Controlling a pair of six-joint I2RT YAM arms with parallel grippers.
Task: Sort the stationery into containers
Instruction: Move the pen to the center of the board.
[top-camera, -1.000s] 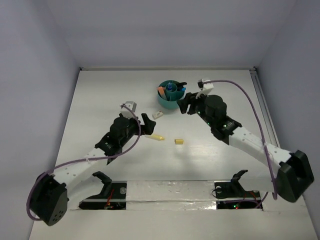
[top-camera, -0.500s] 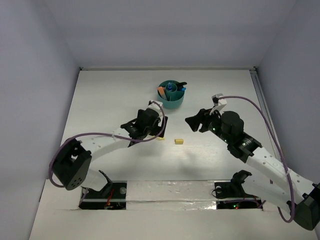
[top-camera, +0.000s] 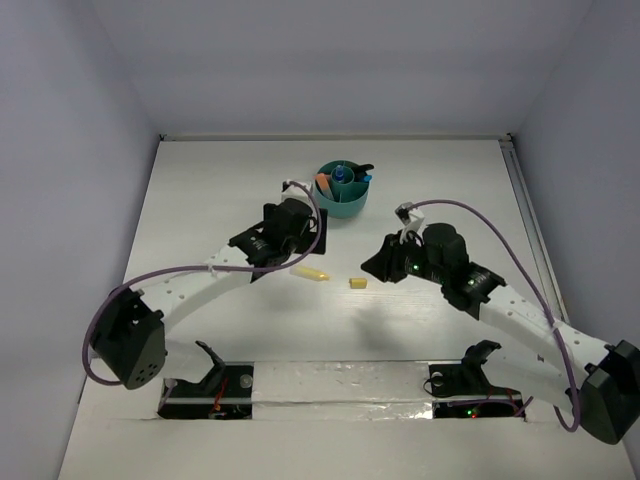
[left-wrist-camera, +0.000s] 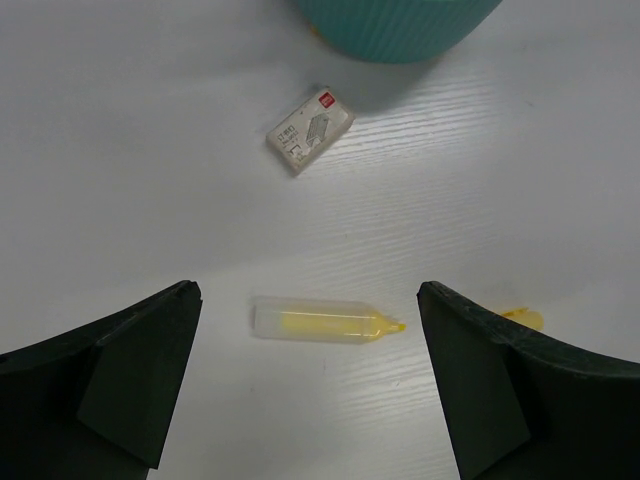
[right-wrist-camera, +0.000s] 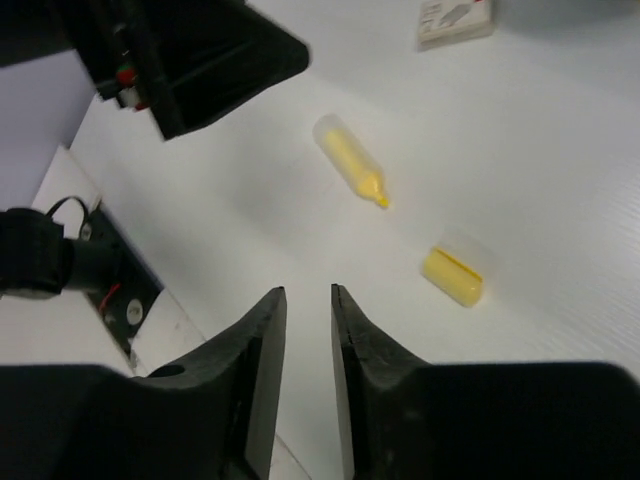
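The teal container (top-camera: 342, 192) stands at the back centre with orange, blue and black stationery in it; its ribbed wall (left-wrist-camera: 395, 25) shows in the left wrist view. A yellow highlighter body (left-wrist-camera: 320, 322) lies flat on the table, in line with the wide gap of my open left gripper (left-wrist-camera: 310, 300), which hovers above it. A white eraser box (left-wrist-camera: 310, 128) lies between it and the container. A short yellow cap (right-wrist-camera: 455, 275) lies to the right. My right gripper (right-wrist-camera: 308, 292) hangs above bare table near the cap, its jaws a narrow gap apart and empty.
From above, the highlighter body (top-camera: 311, 273) and the cap (top-camera: 357, 283) lie mid-table between the two grippers. The left gripper's black body (right-wrist-camera: 200, 60) fills the upper left of the right wrist view. The arm bases and cables sit at the near edge.
My right gripper has come back from the container, dropped toward the cap and narrowed its jaws. My left gripper has swung in from the left to above the highlighter body, still wide open.
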